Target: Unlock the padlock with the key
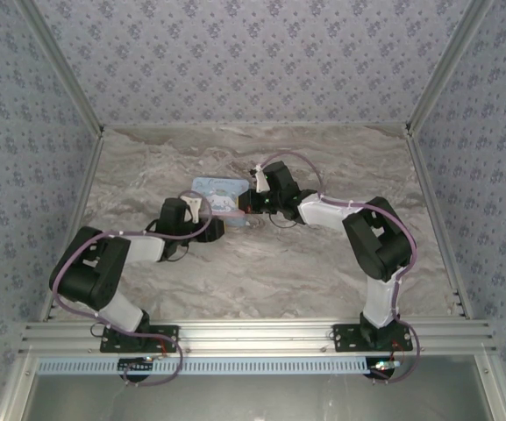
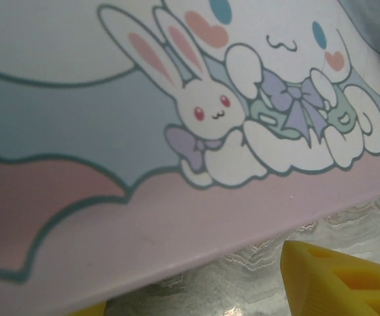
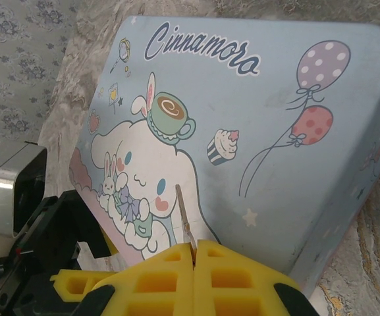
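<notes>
Marble table, tin — right hand pinching key

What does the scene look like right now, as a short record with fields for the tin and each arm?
object: cartoon tin lying on the marble table
right arm: right end effector shut on the key, its thin metal blade jutting toward the tin
left arm: left end effector open, close at the tin's pink edge
</notes>
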You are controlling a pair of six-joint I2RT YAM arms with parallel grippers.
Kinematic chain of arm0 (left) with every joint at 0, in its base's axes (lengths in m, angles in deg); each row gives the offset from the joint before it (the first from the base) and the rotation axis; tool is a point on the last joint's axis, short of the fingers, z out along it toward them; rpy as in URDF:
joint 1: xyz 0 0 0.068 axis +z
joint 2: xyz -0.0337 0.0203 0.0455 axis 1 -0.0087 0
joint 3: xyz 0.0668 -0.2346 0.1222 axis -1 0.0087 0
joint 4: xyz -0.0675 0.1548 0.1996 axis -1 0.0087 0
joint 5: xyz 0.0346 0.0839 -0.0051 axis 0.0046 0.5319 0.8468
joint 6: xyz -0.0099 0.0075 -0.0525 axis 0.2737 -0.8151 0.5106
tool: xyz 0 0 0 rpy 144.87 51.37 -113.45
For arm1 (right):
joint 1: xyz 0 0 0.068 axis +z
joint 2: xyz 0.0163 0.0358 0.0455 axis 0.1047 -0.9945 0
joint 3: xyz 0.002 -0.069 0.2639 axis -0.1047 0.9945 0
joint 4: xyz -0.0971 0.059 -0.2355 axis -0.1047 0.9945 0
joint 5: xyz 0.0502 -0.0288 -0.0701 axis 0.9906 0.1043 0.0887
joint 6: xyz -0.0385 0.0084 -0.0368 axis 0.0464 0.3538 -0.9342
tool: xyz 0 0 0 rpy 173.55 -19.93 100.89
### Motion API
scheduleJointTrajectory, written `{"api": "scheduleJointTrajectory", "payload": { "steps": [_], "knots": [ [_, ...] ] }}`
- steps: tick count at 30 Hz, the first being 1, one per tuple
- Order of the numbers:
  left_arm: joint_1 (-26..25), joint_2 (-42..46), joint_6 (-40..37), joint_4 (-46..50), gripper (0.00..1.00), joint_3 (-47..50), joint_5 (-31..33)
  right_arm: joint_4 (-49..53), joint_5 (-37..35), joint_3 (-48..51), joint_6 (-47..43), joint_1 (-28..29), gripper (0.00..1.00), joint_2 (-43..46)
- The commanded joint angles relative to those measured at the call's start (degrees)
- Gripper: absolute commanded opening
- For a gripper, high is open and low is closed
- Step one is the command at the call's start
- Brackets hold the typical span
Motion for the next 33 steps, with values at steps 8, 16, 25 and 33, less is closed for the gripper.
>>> {"api": "scheduleJointTrajectory", "payload": {
  "steps": [8, 16, 25, 33],
  "knots": [
    [-3.83, -0.84, -3.49, -1.2, 0.63, 0.81, 11.19, 2.18, 0.54, -0.14, -0.12, 0.07, 0.0, -1.04],
    [-5.61, -1.74, -3.89, -0.7, 0.56, -0.24, 14.54, 2.05, 0.58, -0.17, -0.08, 0.2, 0.0, -1.05],
    [-7.58, -1.77, -4.4, 0.27, 0.42, -1.49, 14.68, 1.87, 0.76, -0.12, 0.01, 0.38, 0.0, -0.98],
    [-8.59, -0.06, -4.26, 1.69, 0.41, -1.4, 16.32, 1.35, 0.93, 0.08, 0.1, 0.35, 0.0, -0.96]
  ]
}}
